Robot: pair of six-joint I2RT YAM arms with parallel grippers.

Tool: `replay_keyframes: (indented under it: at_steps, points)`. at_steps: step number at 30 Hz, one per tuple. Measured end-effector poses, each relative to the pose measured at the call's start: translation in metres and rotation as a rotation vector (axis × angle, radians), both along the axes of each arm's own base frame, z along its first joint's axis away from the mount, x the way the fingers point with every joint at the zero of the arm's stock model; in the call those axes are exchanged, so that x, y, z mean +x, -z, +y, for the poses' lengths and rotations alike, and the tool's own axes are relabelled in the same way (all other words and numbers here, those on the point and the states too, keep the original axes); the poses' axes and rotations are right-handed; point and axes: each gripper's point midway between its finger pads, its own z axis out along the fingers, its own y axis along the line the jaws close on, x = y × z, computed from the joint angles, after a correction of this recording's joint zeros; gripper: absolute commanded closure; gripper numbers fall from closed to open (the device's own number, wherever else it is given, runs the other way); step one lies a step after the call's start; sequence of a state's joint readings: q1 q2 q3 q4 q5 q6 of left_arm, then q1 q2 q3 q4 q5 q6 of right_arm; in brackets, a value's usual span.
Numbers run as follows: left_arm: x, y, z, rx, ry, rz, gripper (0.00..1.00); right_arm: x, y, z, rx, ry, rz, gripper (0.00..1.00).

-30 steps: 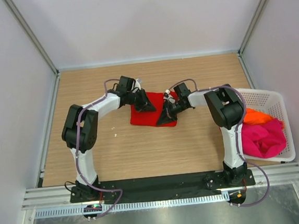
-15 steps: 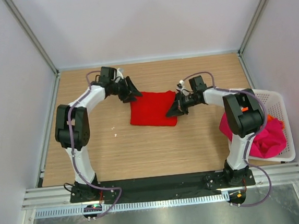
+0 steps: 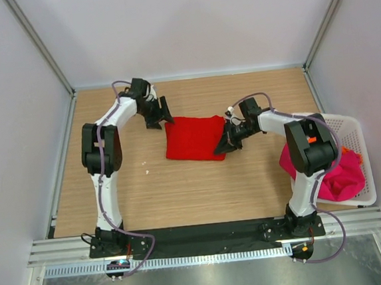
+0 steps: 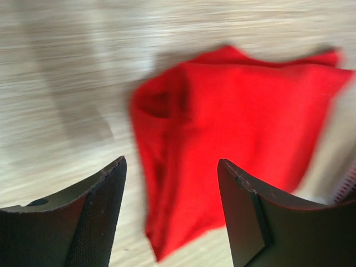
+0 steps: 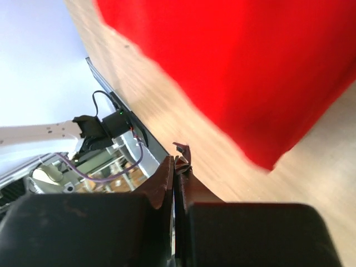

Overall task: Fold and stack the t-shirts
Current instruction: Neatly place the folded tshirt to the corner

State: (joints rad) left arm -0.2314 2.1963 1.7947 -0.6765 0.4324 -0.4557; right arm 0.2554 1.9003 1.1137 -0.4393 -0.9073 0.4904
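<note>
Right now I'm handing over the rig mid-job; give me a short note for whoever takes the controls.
Left gripper: open, empty, by the far left corner of the red t-shirt.
Right gripper: shut, empty, at its right edge.
Red t-shirt: folded, flat on the table. Magenta t-shirt: bunched in the white basket.
Done: red folded.
To do: fold the magenta, stack it on the red.

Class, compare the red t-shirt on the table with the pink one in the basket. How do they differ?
The red t-shirt lies folded flat; the pink t-shirt is a crumpled heap. The red one rests on the table, the pink one in the white basket. Both are plain, solid-coloured cloth.
</note>
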Motion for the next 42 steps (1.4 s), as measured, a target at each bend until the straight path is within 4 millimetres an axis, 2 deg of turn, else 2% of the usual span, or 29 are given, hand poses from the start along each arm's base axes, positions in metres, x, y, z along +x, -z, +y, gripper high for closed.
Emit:
replay_keyframes:
  at_steps: [5,8,11,22,30,42]
  points:
    - [-0.006,0.033,0.015,0.134,-0.016,0.048,0.31,0.006,-0.057,-0.003,0.000,-0.001,-0.151,0.99]
    - [-0.004,0.036,0.016,0.180,-0.020,0.029,0.32,0.000,-0.088,-0.005,0.014,0.002,-0.227,0.99]
    - [-0.001,0.037,0.013,0.230,-0.017,-0.004,0.32,-0.008,-0.101,-0.007,0.020,0.004,-0.258,0.99]
    - [0.008,0.036,-0.002,0.262,-0.008,-0.095,0.30,-0.036,-0.074,-0.015,-0.014,0.005,-0.156,0.99]
    - [0.016,0.035,-0.011,0.216,0.002,-0.106,0.31,-0.037,-0.080,-0.015,-0.007,0.004,-0.178,0.99]
    - [0.015,0.033,-0.031,0.108,0.028,-0.085,0.36,-0.042,-0.078,-0.017,-0.009,0.003,-0.173,0.99]
